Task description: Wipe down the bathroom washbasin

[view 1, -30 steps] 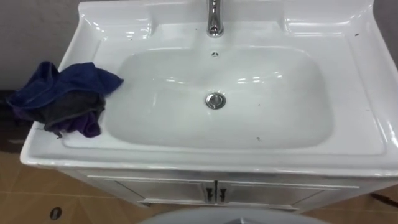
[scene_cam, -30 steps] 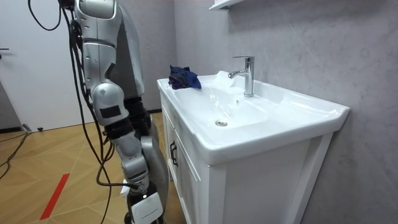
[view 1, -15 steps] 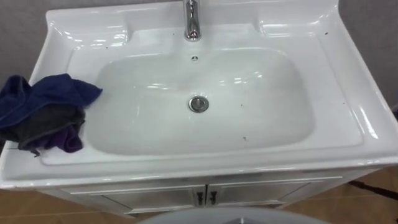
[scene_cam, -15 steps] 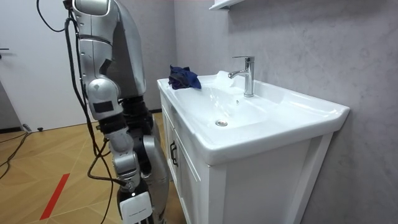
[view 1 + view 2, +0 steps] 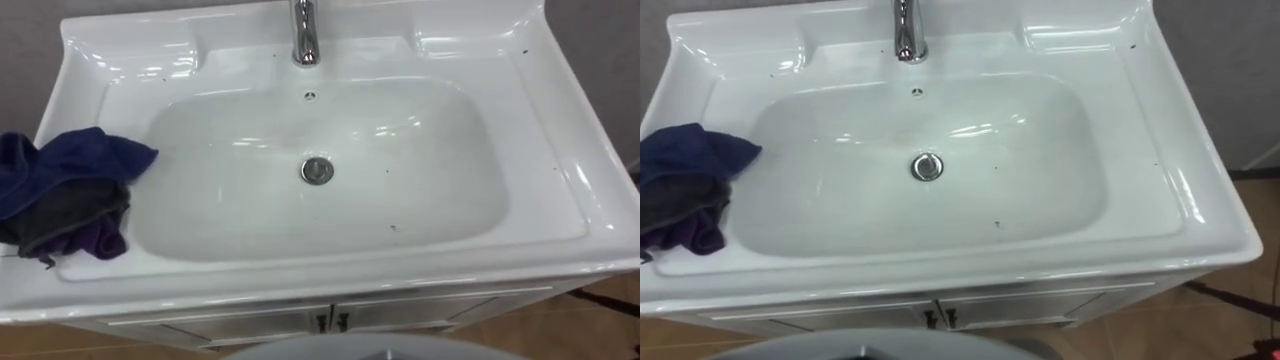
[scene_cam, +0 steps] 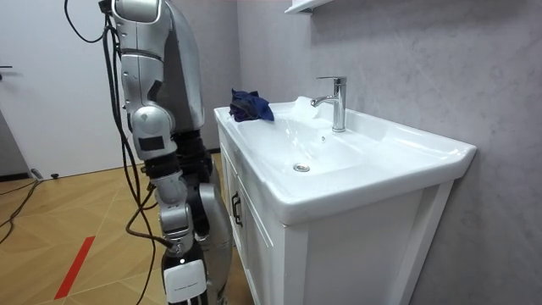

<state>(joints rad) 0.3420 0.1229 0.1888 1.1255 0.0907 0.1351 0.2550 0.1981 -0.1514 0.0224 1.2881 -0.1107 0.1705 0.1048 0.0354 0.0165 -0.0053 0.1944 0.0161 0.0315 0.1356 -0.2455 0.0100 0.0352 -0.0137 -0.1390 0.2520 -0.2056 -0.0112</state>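
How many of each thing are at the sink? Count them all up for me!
Basin: 1
Faucet: 1
Drain: 1
Cloth heap, blue, grey and purple, on the basin's left rim: 1 (how many cloths are in it is unclear)
Cabinet handles, below the basin: 2
Total: 6

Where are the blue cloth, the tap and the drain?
blue cloth (image 5: 88, 162), left eye view, on its blue top fold.
tap (image 5: 304, 32), left eye view, on its chrome stem.
drain (image 5: 317, 170), left eye view, on its metal plug.
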